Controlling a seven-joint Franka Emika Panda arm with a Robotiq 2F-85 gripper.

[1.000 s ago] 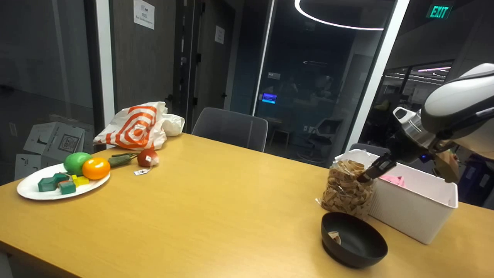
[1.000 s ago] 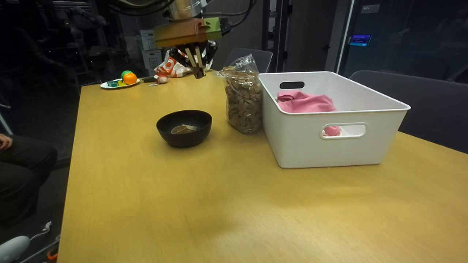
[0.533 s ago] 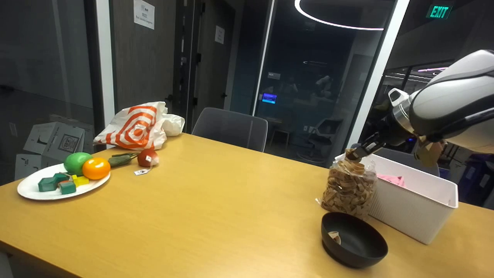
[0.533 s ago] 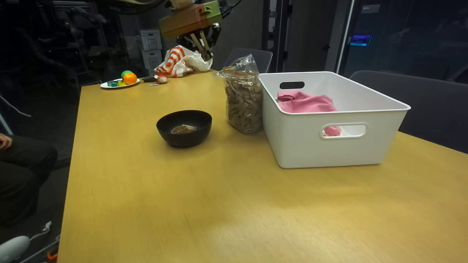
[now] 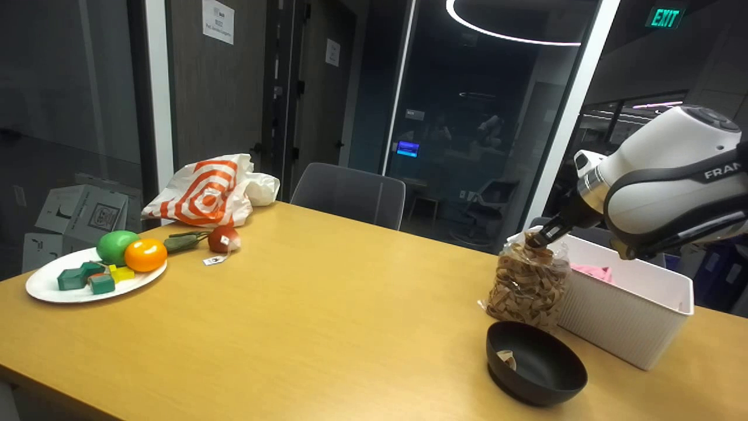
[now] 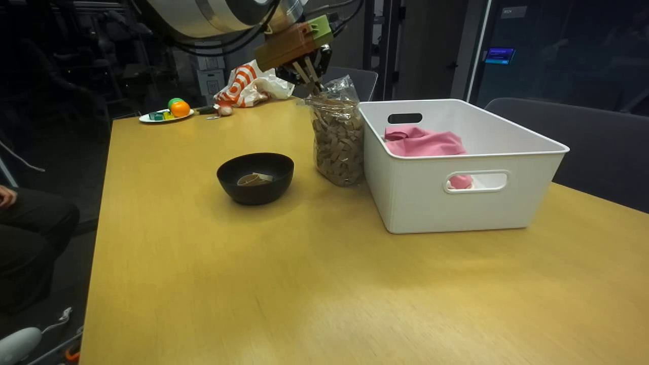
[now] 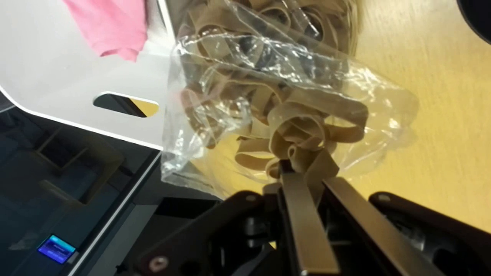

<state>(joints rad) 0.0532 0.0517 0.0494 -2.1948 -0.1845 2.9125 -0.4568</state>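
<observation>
Reads "EXIT" on green-lettered sign, high beyond far edge of counter. Reads "FRAN", cut short, on white robot arm. Shows orange bull's-eye logo on plastic bag at counter's far corner. Illegible on door papers, blue screen, tag.

bag: glossy plastic | ribbons: matt | bowl: matt | bin: smooth plastic | tabletop: wood

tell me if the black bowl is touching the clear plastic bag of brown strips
Apart: in an exterior view, wooden tabletop shows between the black bowl and the clear plastic bag of brown strips.
</observation>
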